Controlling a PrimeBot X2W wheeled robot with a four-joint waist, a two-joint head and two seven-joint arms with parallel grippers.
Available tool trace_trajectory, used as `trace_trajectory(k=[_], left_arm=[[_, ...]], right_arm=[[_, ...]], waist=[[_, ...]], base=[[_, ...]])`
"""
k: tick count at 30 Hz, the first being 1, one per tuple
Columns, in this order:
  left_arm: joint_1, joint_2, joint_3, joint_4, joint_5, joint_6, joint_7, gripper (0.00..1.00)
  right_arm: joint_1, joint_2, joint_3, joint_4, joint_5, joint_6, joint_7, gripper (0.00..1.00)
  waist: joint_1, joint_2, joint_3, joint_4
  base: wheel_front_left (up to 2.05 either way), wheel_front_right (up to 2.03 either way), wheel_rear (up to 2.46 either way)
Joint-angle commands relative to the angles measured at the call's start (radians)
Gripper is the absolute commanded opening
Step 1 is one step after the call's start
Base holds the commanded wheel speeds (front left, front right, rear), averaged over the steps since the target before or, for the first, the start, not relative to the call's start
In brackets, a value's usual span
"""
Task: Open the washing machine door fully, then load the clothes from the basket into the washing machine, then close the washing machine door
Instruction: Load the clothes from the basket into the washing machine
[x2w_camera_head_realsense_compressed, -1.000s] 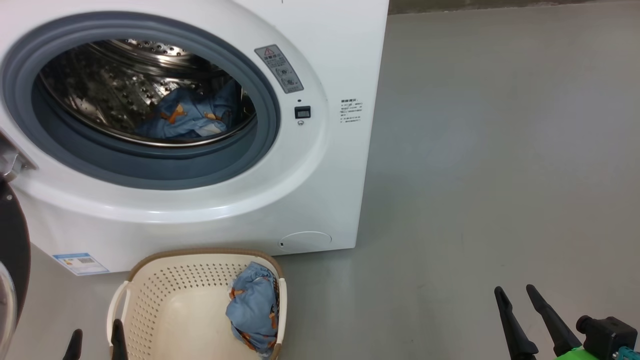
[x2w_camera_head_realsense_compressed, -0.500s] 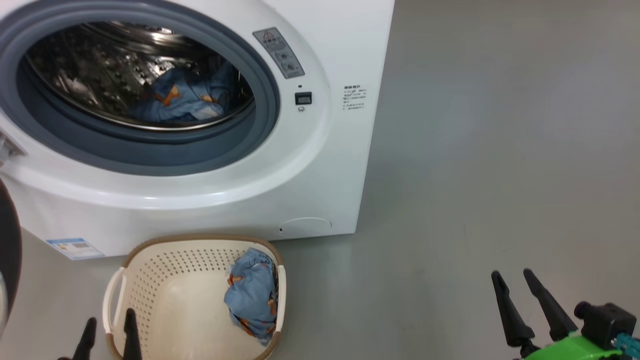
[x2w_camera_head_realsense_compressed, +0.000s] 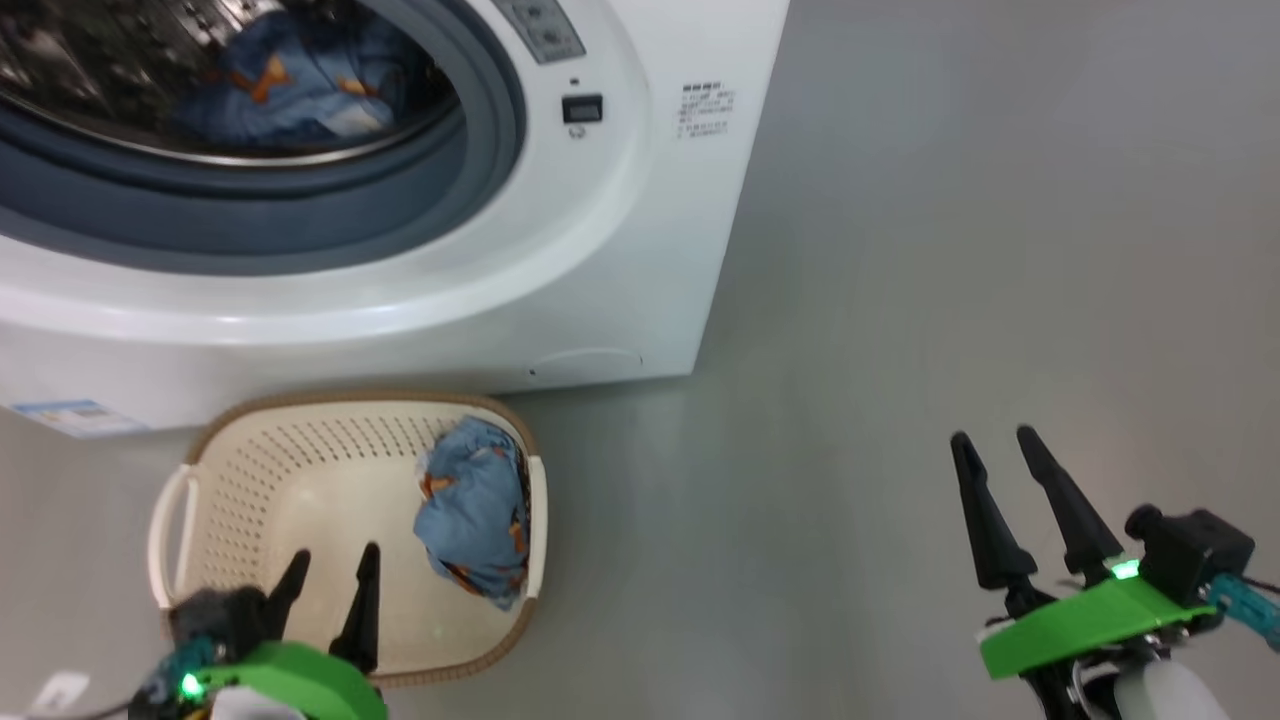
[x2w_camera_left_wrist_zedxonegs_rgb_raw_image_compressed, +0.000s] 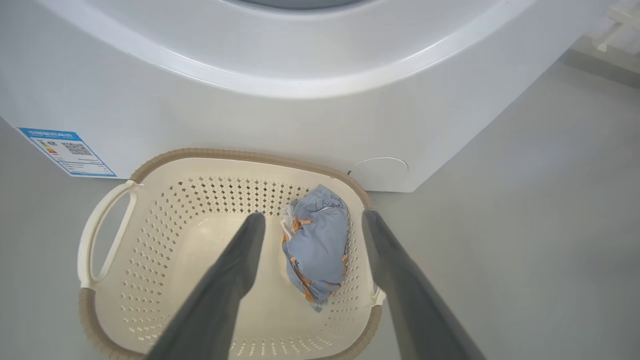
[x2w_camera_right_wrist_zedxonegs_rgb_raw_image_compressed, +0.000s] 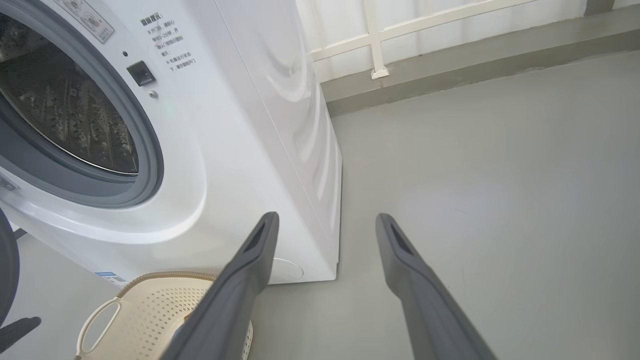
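Above perforated cream basket (x2w_camera_left_wrist_zedxonegs_rgb_raw_image_compressed: 150, 240) with crumpled blue bundle (x2w_camera_left_wrist_zedxonegs_rgb_raw_image_compressed: 317, 245), left claw (x2w_camera_left_wrist_zedxonegs_rgb_raw_image_compressed: 313, 216) agape, empty.

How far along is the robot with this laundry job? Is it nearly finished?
About halfway. Done: the washing machine door is swung open, and one blue bundle lies in the drum. In hand: the left gripper hangs open over the basket, aimed toward the second bundle. Left: load that bundle, then shut the door. The right gripper is open and idle over the floor.
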Motion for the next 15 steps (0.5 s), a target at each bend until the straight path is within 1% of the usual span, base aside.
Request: trace_trajectory(k=[1, 4, 15], left_arm=[[-0.06, 0.04, 0.007, 0.021, -0.018, -0.002, -0.007, 1.0], [-0.111, 0.054, -0.024, 0.065, -0.048, -0.002, -0.007, 1.0], [-0.356, 0.13, -0.228, 0.267, -0.194, -0.002, -0.007, 1.0]], right_arm=[[-0.03, -0.003, 0.025, -0.027, -0.014, 0.003, -0.012, 1.0], [-0.051, 0.0, 0.031, -0.03, -0.019, 0.003, -0.012, 1.0], [-0.159, 0.005, 0.047, -0.055, -0.039, 0.003, -0.012, 1.0]], waist=[[0.0, 0.0, 0.112, -0.033], [0.0, 0.0, 0.15, -0.04], [0.0, 0.0, 0.33, -0.058]], base=[[0.0, 0.0, 0.0], [0.0, 0.0, 0.0], [0.0, 0.0, 0.0]])
